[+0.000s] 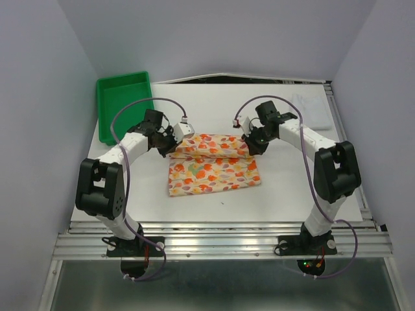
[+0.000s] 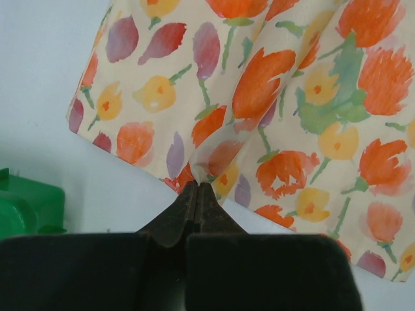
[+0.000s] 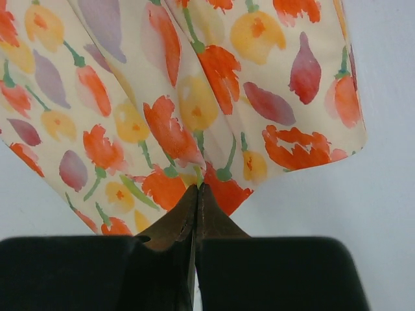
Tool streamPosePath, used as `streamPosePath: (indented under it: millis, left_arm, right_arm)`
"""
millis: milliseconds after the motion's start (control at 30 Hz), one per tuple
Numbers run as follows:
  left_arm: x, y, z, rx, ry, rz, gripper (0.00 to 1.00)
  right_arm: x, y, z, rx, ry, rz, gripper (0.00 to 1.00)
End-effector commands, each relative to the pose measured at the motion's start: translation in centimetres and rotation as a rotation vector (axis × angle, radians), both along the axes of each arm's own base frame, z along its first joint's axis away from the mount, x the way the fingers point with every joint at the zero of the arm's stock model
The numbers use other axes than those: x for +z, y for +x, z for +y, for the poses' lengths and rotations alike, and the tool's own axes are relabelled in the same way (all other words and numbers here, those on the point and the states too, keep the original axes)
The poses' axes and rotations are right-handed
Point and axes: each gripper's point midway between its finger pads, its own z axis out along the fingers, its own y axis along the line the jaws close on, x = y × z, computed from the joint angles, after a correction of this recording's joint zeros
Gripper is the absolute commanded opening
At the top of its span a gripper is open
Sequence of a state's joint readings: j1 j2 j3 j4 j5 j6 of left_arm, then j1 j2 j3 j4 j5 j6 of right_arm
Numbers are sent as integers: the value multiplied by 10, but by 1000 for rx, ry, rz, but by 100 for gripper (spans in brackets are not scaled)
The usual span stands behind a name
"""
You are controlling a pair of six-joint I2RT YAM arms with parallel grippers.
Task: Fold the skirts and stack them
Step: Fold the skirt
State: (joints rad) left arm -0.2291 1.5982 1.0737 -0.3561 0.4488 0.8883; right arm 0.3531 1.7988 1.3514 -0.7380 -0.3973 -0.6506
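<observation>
Pinching the floral skirt [image 1: 214, 172] at opposite side edges, the left tool [image 2: 196, 193] and right tool [image 3: 197, 193] are holding it on the desk [image 1: 292, 191].

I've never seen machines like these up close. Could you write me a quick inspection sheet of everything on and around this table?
Surface: white table, flat, no spills seen.
Job's things: floral skirt at centre, partly folded; white skirt lying at the far right.
Clutter: green tray at the far left corner.
Grippers: left gripper and right gripper each shut on an edge of the floral skirt.
Cables: purple cables loop along both arms, off the cloth.
Surroundings: pale walls; metal rail at the near edge.
</observation>
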Motion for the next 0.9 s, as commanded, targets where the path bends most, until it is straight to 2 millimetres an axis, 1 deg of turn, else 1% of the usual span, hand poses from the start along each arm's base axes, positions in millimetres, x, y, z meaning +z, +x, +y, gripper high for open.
streamPosePath:
  millis: [0, 67, 100, 167, 233, 300, 367, 400, 433, 467, 500, 533, 567, 600, 633, 733, 767, 833, 867]
  left_arm:
    - [-1, 12, -2, 34, -19, -1, 0]
    - [7, 18, -3, 46, -25, -20, 0]
    - [16, 21, -4, 46, -30, -40, 0]
    - [22, 19, -4, 36, -33, -41, 0]
    - [33, 18, -5, 29, -40, -60, 0]
    - [42, 11, -6, 18, -49, -69, 0]
    - [41, 0, -6, -1, -50, -55, 0]
    - [38, -10, -7, -21, -41, -47, 0]
    - [35, -17, -6, -32, -31, -38, 5]
    - [32, -21, -6, -36, -15, -37, 13]
    - [27, -31, -7, -43, -8, -29, 29]
    - [27, -35, -8, -48, -11, -21, 40]
    - [26, -42, -8, -56, -14, -3, 48]
    - [29, -48, -9, -64, -22, 2, 60]
    - [32, -53, -11, -81, -26, 7, 63]
    - [45, -67, -12, -108, -43, 3, 65]
    - [49, -70, -13, -115, -44, -2, 65]
    - [60, -68, -13, -100, -51, -32, 65]
    - [62, -67, -14, -89, -53, -32, 65]
  right_arm:
    - [6, 31, -1, -51, -16, -88, 1]
    - [13, 39, 1, -55, -11, -103, 1]
    - [18, 41, 3, -52, -3, -112, 1]
    - [26, 39, 4, -41, 7, -112, 1]
    - [36, 36, 4, -34, 16, -124, 1]
    - [42, 29, 4, -14, 26, -125, 1]
    - [52, 18, 6, 30, 34, -135, 1]
    - [50, 6, 6, 49, 28, -124, 1]
    - [43, -2, 8, 77, 15, -106, 5]
    - [43, -9, 8, 101, 2, -112, 20]
    - [34, -19, 7, 102, -15, -86, 33]
    - [37, -20, 7, 84, -6, -95, 66]
    - [37, -21, 7, 74, 0, -93, 73]
    - [41, -21, 8, 63, 8, -95, 76]
    - [49, -18, 10, 52, 19, -109, 77]
    - [69, -17, 14, 12, 60, -118, 77]
    - [79, -18, 19, -17, 97, -113, 77]
    - [83, -22, 24, -55, 133, -80, 75]
    - [82, -28, 27, -84, 156, -36, 73]
